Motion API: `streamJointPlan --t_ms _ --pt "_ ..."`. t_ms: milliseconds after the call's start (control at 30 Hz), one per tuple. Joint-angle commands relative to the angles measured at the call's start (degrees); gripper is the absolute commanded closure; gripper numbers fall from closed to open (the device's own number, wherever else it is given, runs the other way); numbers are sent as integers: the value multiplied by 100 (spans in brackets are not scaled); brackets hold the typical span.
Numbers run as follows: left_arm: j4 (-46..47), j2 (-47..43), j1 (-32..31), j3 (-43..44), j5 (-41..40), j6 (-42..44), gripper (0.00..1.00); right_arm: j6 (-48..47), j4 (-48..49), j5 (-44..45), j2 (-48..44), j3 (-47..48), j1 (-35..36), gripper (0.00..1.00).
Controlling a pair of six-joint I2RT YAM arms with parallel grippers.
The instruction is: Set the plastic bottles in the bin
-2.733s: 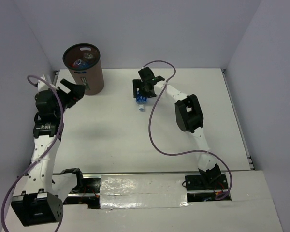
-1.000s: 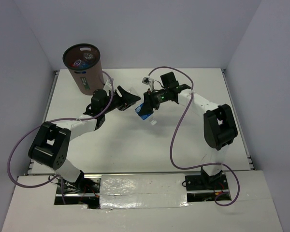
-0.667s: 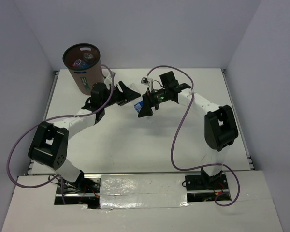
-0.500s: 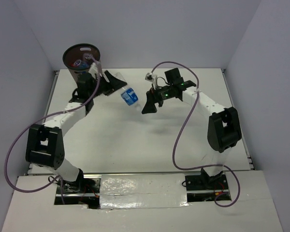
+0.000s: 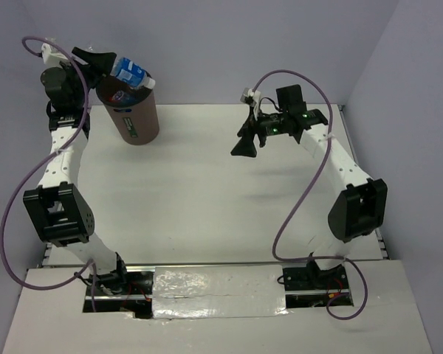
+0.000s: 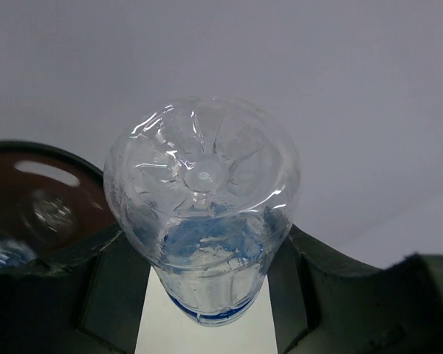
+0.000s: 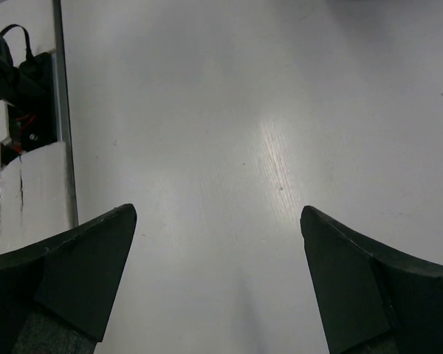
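Handover done, carry nearly done. A second ago the right jaws held the blue-label bottle (image 5: 130, 71) over the middle of the table (image 5: 207, 206). Now the left jaws have it, and the left arm (image 5: 59, 147) has swung up to the table's far left corner. Bottle sits tilted above the rim of the brown bin (image 5: 136, 118), cap pointing outward. Left wrist view: left jaws well apart around the bottle's body, one finger each side. The bin's mouth is just below and left of it, with another clear bottle (image 6: 48, 214) lying inside. Right jaws now spread wide, holding nothing, pulled back toward the far right over bare table. Judgement: only the release is left for this bottle. No other bottles show on the table.
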Motion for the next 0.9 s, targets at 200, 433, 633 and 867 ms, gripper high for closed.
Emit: streamJointPlan --t_ms 200,433,633,867 --pt "-273 1041 128 1276 -1536 554 70 -425 -609 -766 99 -144 -177 0" --pt "-644 1472 119 1427 -1396 283 48 -442 -599 -572 -24 -242 -177 0" --pt "-934 1446 119 1269 -1265 274 29 -416 -538 -458 -112 -339 -177 0" --pt "-1233 1218 137 1295 -1405 616 1 -363 -556 -423 -86 -313 -177 0"
